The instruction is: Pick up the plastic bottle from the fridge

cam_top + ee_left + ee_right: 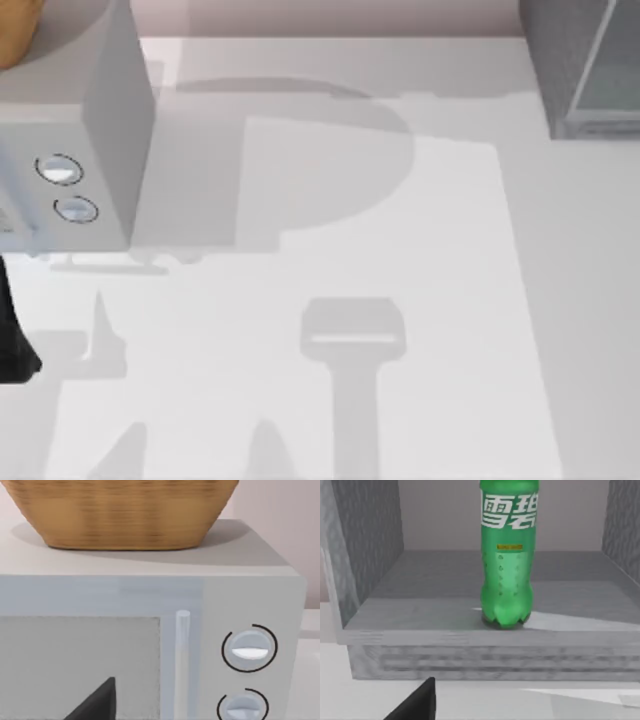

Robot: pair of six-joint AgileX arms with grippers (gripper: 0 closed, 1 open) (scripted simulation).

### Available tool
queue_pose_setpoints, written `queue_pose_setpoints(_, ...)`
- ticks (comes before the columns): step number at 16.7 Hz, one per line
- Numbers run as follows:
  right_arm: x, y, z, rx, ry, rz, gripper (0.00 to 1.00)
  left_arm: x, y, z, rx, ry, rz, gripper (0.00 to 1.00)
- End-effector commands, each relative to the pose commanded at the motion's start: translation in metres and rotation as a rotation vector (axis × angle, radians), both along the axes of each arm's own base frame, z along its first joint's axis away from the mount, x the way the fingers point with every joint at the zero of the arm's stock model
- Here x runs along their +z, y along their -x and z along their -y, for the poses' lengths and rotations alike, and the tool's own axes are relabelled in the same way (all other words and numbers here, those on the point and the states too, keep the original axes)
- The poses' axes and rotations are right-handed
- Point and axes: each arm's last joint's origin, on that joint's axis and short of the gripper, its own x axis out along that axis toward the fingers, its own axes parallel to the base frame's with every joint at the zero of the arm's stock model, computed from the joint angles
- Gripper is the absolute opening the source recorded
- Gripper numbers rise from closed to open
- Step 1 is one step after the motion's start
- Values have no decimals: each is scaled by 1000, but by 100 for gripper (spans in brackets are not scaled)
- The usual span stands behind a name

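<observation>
The plastic bottle (507, 560) is bright green with white characters on its label. It stands upright on the floor of the fridge (420, 605), a dark grey speckled cabinet whose inside lies open in the right wrist view. The bottle's top is cut off by the frame. A dark tip of my right gripper (415, 702) shows low in that view, short of the fridge's front edge and apart from the bottle. In the top view the fridge (575, 60) sits at the far right corner. My left gripper (95, 705) faces the microwave door.
A light grey microwave (100, 140) with two round dials stands at the far left, carrying a wicker basket (125, 515). Part of my left arm (15, 345) shows dark at the left edge. The white table (330, 250) spreads between microwave and fridge.
</observation>
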Motion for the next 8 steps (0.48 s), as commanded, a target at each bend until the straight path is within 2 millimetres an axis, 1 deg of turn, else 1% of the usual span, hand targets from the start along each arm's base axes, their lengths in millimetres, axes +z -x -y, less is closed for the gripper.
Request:
queue_pose_setpoints(4,0,0,-1,3,-2,-4,100,0,0,0,0,0,0,100)
queue_pose_setpoints(5,-1,-4,-1,5,-4,-7,100,0,0,0,0,0,0,100)
queue_pose_setpoints(6,-2,-10,0,6,-5,-10,100,0,0,0,0,0,0,100)
queue_pose_setpoints(8,-3,-30,2,8,-6,-13,100,0,0,0,0,0,0,100)
